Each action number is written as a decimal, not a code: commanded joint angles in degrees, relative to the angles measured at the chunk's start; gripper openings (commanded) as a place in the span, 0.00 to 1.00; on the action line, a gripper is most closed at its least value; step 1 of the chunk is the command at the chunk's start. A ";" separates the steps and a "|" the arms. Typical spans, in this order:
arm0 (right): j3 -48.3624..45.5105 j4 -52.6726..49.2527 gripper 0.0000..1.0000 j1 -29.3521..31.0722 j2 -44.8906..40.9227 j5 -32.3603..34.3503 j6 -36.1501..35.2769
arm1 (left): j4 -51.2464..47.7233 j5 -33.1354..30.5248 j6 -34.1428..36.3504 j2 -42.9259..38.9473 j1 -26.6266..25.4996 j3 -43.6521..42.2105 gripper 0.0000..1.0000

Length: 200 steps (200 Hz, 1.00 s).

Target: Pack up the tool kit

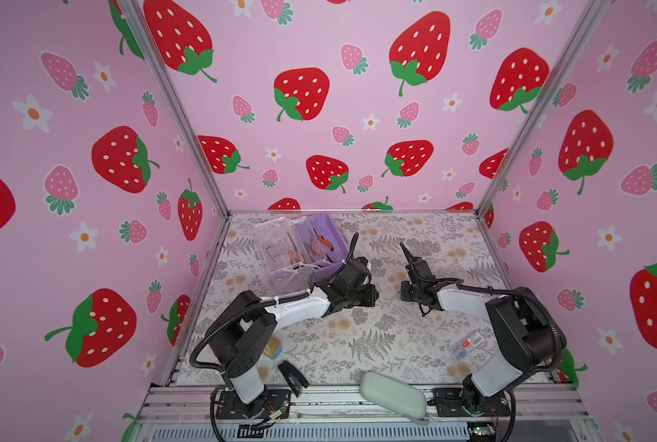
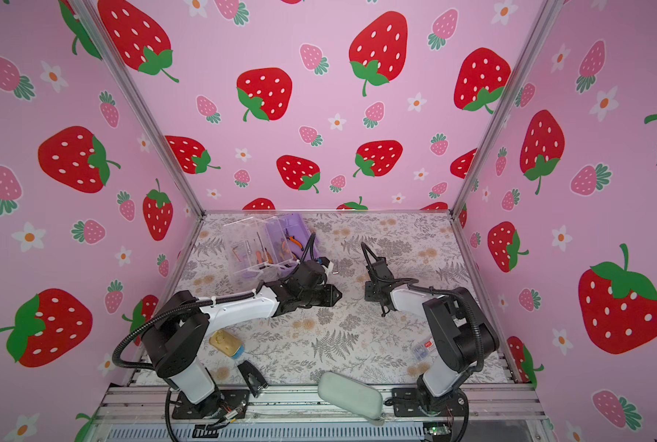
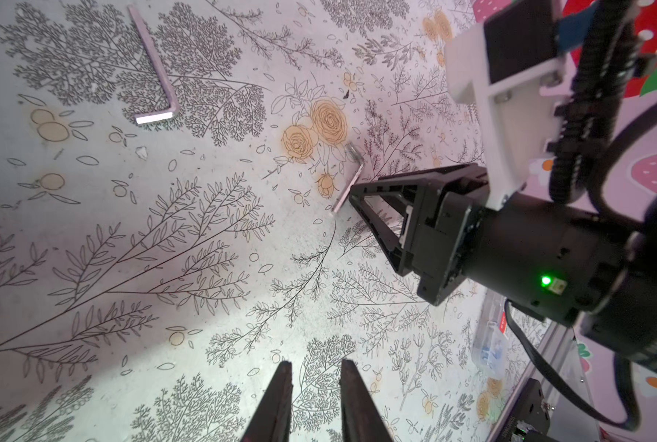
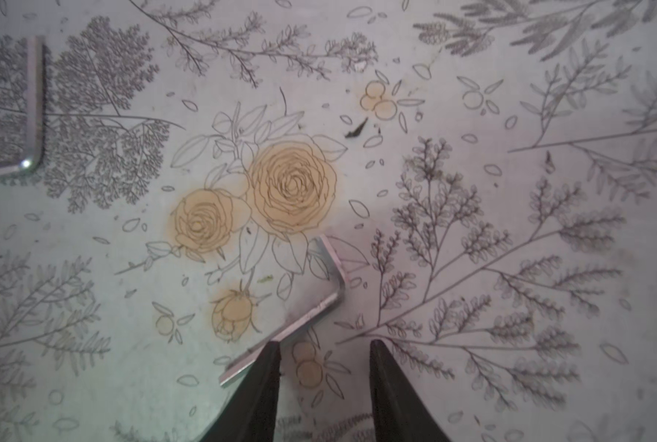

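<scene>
- Pink walls (image 1: 357, 46) printed with red and pink strawberries and white flowers close in three sides. The table (image 1: 361, 356) wears a pale cloth with grey ferns and tan roses.
- The only label is red and white, on a small clear box (image 1: 467, 345) at the right arm's base. Its print is too small to read.
- The tool kit (image 1: 321, 250) stands open at the far left of the table in both top views, its lilac base beside the raised clear lid (image 1: 275, 245). Orange-handled pliers (image 1: 322, 242) lie in the base, with more tools in the clear tray.
- A hex key (image 4: 307, 318) lies on the cloth mid-table, and a second hex key (image 4: 35, 99) lies well apart from it.
- The right gripper (image 4: 325, 350) has its fingers spread with nothing between them. One fingertip covers the hex key's long arm; whether they touch is unclear.
- The left gripper (image 3: 316, 369) is also parted and empty, raised over bare cloth.
- The left forearm crosses the kit's near corner in both top views.
- A gold tin (image 2: 225, 341), a black clip-like object (image 2: 252, 377) and a pale green pouch (image 2: 349, 394) lie along the near edge.
</scene>
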 commanded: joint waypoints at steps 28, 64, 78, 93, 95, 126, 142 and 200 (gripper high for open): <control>1.84 0.77 0.40 -0.31 3.39 -1.67 -0.75 | 0.24 0.92 -0.73 -1.33 1.49 -0.03 0.27; 2.55 3.51 0.46 -1.18 4.31 -9.25 -1.22 | 0.37 0.92 -0.63 -1.39 1.76 -0.48 0.27; 3.52 4.38 0.46 -1.28 5.60 -11.55 -0.80 | 0.71 1.04 -0.95 -1.17 1.84 -0.61 0.27; 5.16 4.38 0.46 -1.24 7.50 -13.27 -0.71 | 1.38 1.40 -1.42 -1.05 1.85 -0.90 0.27; 5.38 4.42 0.46 -1.22 7.68 -13.36 -0.74 | 1.46 1.43 -1.42 -1.00 1.85 -0.91 0.27; 7.79 4.64 0.44 -1.19 10.28 -14.47 -0.93 | 1.09 1.36 -1.24 -0.52 1.94 -0.86 0.27; 7.56 4.45 0.44 -1.06 9.62 -13.93 -1.45 | 1.72 1.31 -1.51 -0.96 2.10 -1.54 0.27; 3.99 0.40 0.42 -0.55 3.45 -4.31 -3.72 | 2.19 1.54 -2.00 -0.65 2.21 -1.72 0.27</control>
